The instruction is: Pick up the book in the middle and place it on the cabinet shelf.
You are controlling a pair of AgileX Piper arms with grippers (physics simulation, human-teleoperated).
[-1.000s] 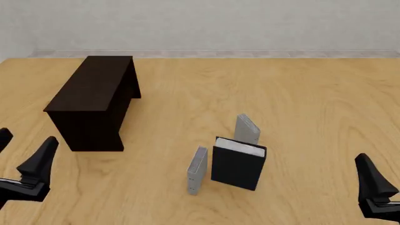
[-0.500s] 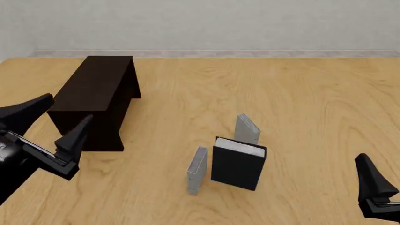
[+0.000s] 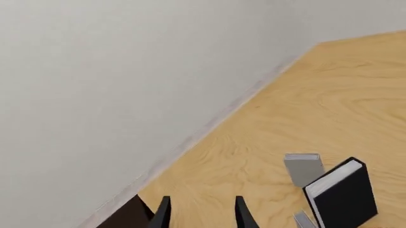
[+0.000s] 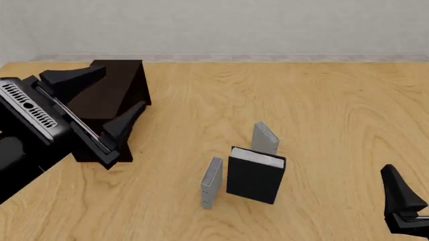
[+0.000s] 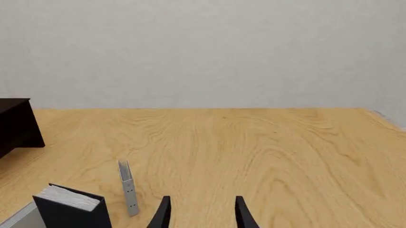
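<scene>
The book [image 4: 254, 178], thick and dark with a white page edge, stands upright on the table between two thin grey books [image 4: 211, 182] [image 4: 264, 138]. It also shows in the left wrist view [image 3: 343, 197] and the right wrist view [image 5: 70, 206]. The dark cabinet [image 4: 100, 100] stands at the far left; its shelf is barely visible from here. My left gripper [image 4: 123, 86] hovers open in front of the cabinet, well left of the book, holding nothing. My right gripper [image 5: 201, 209] is open and empty near the front right edge, with one finger [image 4: 399, 193] in the front view.
The wooden table [image 4: 335, 110] ends at a pale wall [image 4: 234, 25] at the back. The left arm's body covers part of the cabinet's front left. The cabinet's corner [image 3: 130, 216] shows beside the left fingers.
The left gripper has risen from the front left corner and swung forward and right, now in front of the cabinet. The right gripper and the books have not moved.
</scene>
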